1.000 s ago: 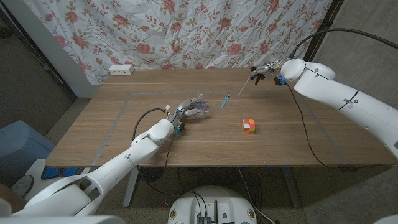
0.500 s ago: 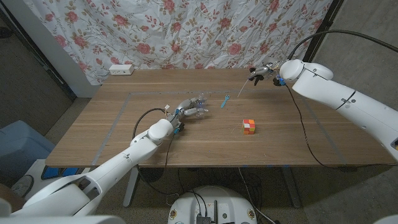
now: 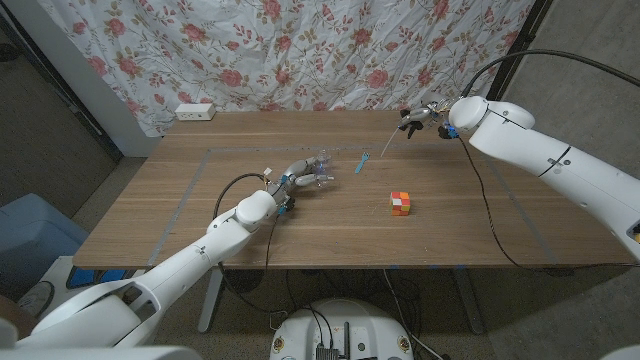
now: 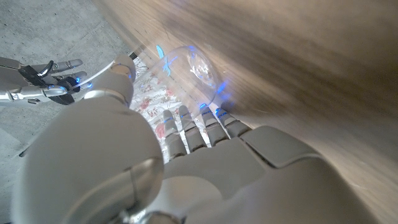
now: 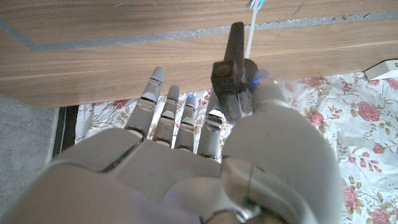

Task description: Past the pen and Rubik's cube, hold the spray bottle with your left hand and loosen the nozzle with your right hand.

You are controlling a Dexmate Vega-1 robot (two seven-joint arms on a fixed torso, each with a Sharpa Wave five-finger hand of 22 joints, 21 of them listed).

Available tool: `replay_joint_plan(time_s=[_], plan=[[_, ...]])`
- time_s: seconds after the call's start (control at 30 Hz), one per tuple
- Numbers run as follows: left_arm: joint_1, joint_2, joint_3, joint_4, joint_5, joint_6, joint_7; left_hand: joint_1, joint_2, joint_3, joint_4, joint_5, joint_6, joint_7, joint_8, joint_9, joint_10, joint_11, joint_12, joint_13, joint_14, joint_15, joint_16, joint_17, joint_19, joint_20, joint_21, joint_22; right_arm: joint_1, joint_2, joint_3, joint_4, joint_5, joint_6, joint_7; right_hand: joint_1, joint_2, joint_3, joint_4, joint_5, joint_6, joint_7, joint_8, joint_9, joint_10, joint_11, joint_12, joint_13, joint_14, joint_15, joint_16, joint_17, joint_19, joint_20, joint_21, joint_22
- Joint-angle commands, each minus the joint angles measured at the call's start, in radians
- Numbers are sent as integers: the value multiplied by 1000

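The left hand (image 3: 300,172) is open around the clear spray bottle (image 3: 320,168), while the right hand (image 3: 422,116), pinching the nozzle (image 3: 390,140) with its tube, is well apart toward the table's far right.

no readable text, no labels, no brand marks, no numbers, no signs anywhere, cube faces (image 3: 401,203) plain coloured squares, clear bottle (image 3: 318,171) unmarked, white power strip (image 3: 194,112) too small to read
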Motion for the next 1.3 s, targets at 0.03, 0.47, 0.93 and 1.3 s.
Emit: replay_joint_plan(time_s=[0.03,0.47,0.93,1.3], plan=[[9,17,-4,-23,-7,15,-13,5,-16,-8,-2,-6,-34,5,-11,5,-31,6,-4,0,-28,-81,-1,2,-14,4,2,3,-7,1,6,2,5,8,-7,13,5,-5,-1,4,65,-64,7,3,4,-1,2,3,-1,-4,3,2,6,-5,1,3],[21,34,-16,-39,-22,18,-22,-1,-39,-32,3,-20,-198,32,-20,4,-194,28,-7,-3,-164,-47,-1,4,-71,-9,0,3,-10,0,8,-11,8,-11,-13,14,4,-6,-1,5,65,-63,9,3,5,0,2,3,-1,-3,3,2,5,-5,1,3],[24,54,-35,-68,-27,3,-24,-57,-59,-71,16,-29,-302,60,-13,2,-325,52,-7,-7,-292,-11,-1,4,-212,-82,-8,3,-7,6,4,-2,12,-13,-17,14,5,-7,-1,5,63,-64,10,3,3,-2,0,4,-2,-5,3,3,3,-5,0,3],[19,64,-45,-82,-53,-27,-69,-101,-56,-87,26,-27,-372,84,-19,1,-410,65,-9,-9,-361,3,-2,4,-282,-112,-7,3,-9,5,5,-9,17,-28,-23,14,5,-8,0,6,64,-64,10,2,5,-1,0,4,-2,-5,3,4,2,-4,0,3]])
